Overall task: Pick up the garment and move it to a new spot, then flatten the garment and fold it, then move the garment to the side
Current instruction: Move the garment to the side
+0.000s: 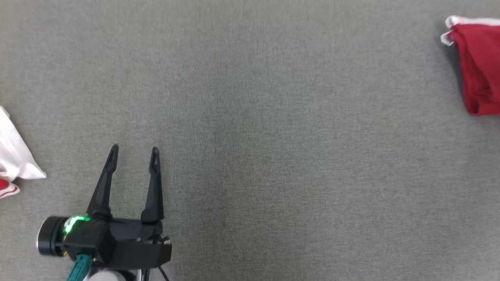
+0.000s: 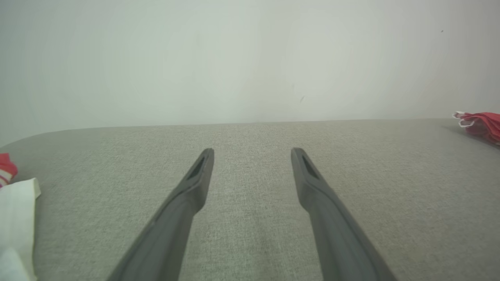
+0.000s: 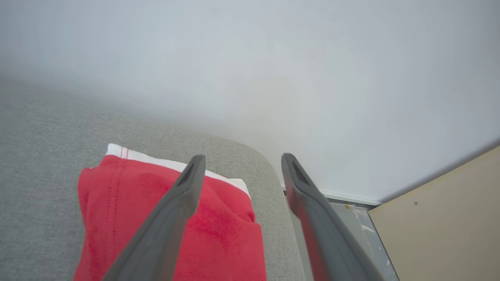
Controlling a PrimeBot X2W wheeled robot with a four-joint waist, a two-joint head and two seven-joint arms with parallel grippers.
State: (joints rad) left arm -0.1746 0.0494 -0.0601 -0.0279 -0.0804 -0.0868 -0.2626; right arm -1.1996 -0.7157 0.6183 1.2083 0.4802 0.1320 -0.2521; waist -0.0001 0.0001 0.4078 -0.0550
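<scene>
right wrist view: right hand (image 3: 242, 157) agape above folded red garment (image 3: 117, 203).

The folded garment (image 1: 478, 66) lies on the table (image 1: 273, 136) at its far right edge, beside a rounded corner, with the right gripper (image 3: 242, 157) over it. Beyond that corner is the floor (image 3: 351, 222), with a panel (image 3: 449, 218) standing to the right of it. At the table's opposite, left edge lies a heap of cloth (image 1: 15, 156), well apart from the garment. The left gripper (image 1: 134, 149) is over the table's near left part, just right of the heap, its fingers pointing toward the wall (image 2: 234, 58) behind the table.
</scene>
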